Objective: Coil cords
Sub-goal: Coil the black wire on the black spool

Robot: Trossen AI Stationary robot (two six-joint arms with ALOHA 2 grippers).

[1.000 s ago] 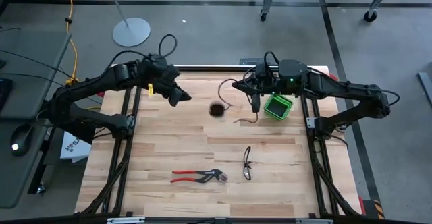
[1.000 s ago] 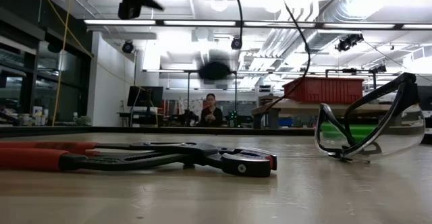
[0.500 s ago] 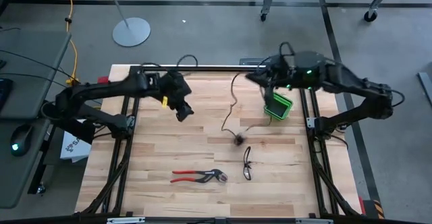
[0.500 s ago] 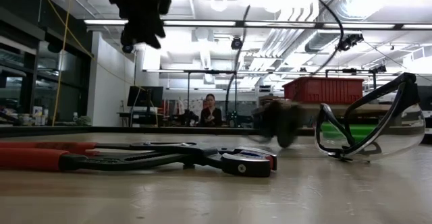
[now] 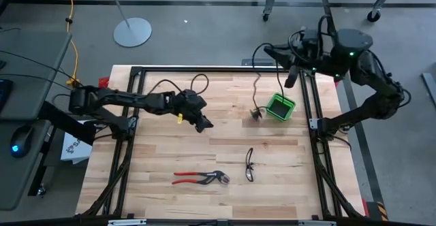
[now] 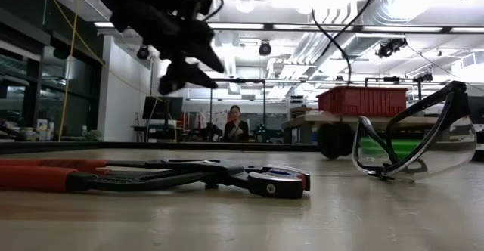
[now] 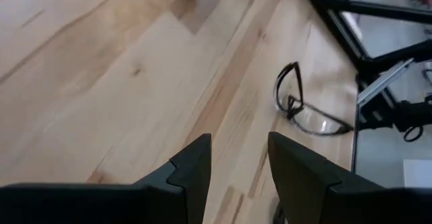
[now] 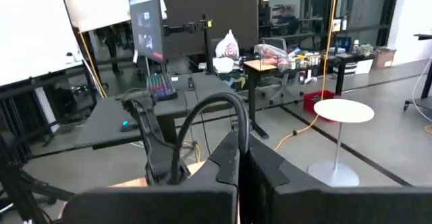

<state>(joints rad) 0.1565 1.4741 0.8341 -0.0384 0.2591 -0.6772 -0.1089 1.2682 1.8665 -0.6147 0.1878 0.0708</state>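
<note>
High view, right gripper point(image 5: 289, 74) raised cord point(image 5: 257, 90) higher

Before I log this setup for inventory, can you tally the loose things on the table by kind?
Cords: 1, thin black cord hanging from the right gripper
Pliers: 1, red-handled pliers
Safety glasses: 1, glasses
Bins: 1, green bin
Total: 4
</note>
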